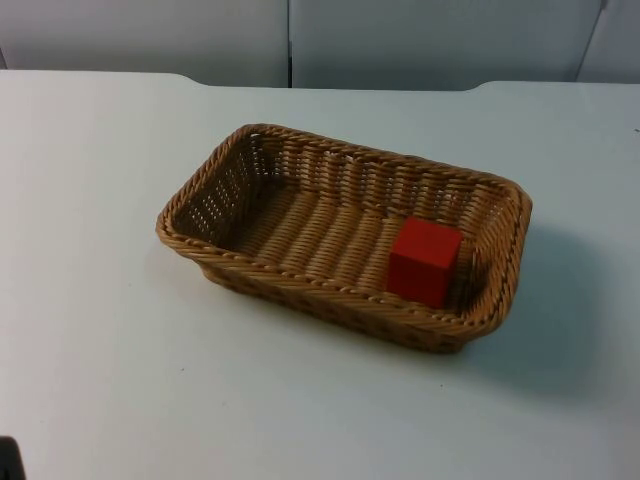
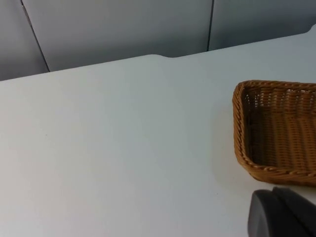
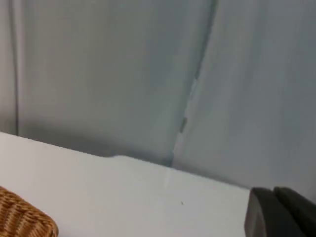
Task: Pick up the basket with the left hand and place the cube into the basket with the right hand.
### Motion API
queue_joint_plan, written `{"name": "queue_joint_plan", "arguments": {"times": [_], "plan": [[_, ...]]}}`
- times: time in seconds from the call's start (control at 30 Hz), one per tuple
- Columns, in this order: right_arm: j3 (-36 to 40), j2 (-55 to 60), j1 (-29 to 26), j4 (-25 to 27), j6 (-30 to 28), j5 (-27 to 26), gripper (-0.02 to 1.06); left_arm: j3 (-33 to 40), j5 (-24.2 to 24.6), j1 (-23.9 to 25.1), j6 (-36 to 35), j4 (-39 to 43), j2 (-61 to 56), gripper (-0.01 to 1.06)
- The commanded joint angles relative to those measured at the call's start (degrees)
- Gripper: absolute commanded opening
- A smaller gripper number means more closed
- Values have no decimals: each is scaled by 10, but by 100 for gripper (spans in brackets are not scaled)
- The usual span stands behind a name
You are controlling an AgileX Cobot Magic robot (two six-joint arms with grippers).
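A woven brown basket point(image 1: 320, 300) stands on the white table, near its middle in the top view. A red cube point(image 1: 425, 262) sits inside it, against the right end wall. The basket's end rim point(image 2: 238, 123) lies a short way ahead of my left gripper point(image 2: 281, 212), apart from it. My right gripper point(image 3: 279, 212) is off to the side, above the table, facing the partition wall; a corner of the basket point(image 3: 22, 217) shows well away from it. Nothing is held by either gripper.
The white table top point(image 1: 120, 380) runs back to the grey partition wall point(image 1: 400, 40). A small black part of my left gripper shows at the top view's near left corner. Open table surrounds the basket on all sides.
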Motion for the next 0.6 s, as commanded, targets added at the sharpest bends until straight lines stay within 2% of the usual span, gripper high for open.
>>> {"name": "queue_joint_plan", "arguments": {"times": [0.0, 0.03, 0.07, 0.1, 0.17, 0.2, 0.23, 0.27, 0.3, 0.33, 0.37, 0.4, 0.5, 0.53, 0.57], "plan": [[-7, 0, -5, 73, -143, -22, 4, 2, 5, -4, 1, -4, -3, 0], [-9, 0, -5, 114, -200, -4, 4, 2, 5, -4, 1, -4, -3, 0], [-9, 0, -5, 114, -200, -4, 4, 2, 5, -4, 1, -4, -3, 0], [-16, 0, -5, 157, -252, 28, 4, 2, 5, -4, 1, -4, -3, 0], [-29, -2, -5, 303, -364, 121, 2, 2, 5, -4, 4, -3, -3, 0], [-34, -7, -5, 398, -432, 159, 1, 2, 5, -4, 11, -3, -3, 0], [-34, -7, -5, 398, -432, 159, 1, 2, 5, -4, 11, -3, -3, 0], [-37, -15, -5, 480, -499, 180, 1, 2, 5, -4, 12, -3, -3, 0], [-40, -22, -5, 564, -539, 190, 1, 2, 5, -4, 12, -3, -3, 0], [-40, -32, -5, 614, -557, 185, 3, 2, 5, -4, 12, -3, -3, 0], [-40, -44, -6, 622, -524, 167, 8, 2, 5, -4, 12, -5, -3, 0], [-40, -44, -6, 622, -524, 167, 8, 2, 5, -4, 12, -5, -3, 0], [-38, -63, -6, 542, -441, 170, 24, 2, 5, -4, 12, -9, -3, 0], [-38, -70, -6, 523, -412, 177, 28, 2, 5, -4, 12, -10, -3, 0], [-38, -70, -6, 523, -412, 177, 28, 2, 5, -4, 12, -10, -3, 0]]}}
